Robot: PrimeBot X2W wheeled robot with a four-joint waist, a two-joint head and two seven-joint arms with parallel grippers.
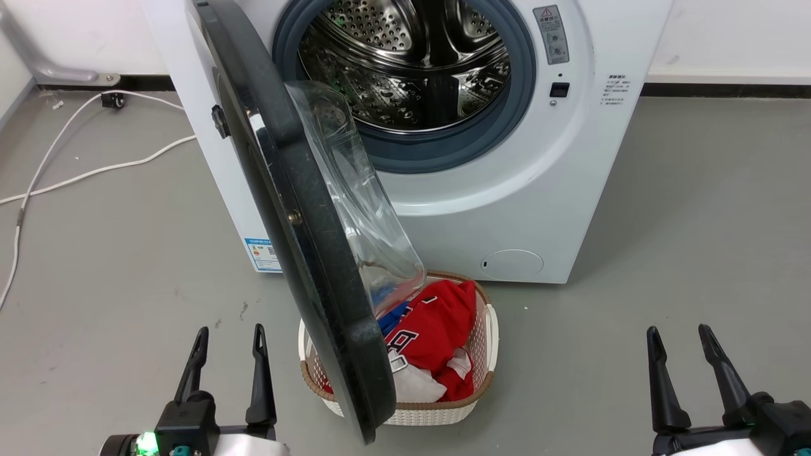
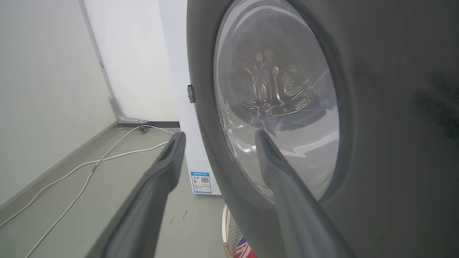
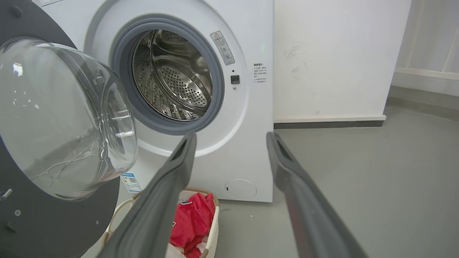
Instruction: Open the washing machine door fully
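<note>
Door [image 1: 298, 240] roughly half open, edge-on; judged swing toward 9 o'clock remains. Left gripper [image 1: 230, 330] and right gripper [image 1: 678, 329], 7 and 5 o'clock: fingers spread, empty.

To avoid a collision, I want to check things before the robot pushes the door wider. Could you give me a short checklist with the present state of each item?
1. Washing machine door fully open: not ok, it juts out toward the robot.
2. Left gripper open and empty: ok.
3. Right gripper open and empty: ok.
4. Outer-face side free for the swing: not ok, the left gripper stands there, close to the door.
5. Laundry basket clear of the door's lower edge: cannot tell, the door overlaps it.
6. White cable away from the door: ok.
</note>
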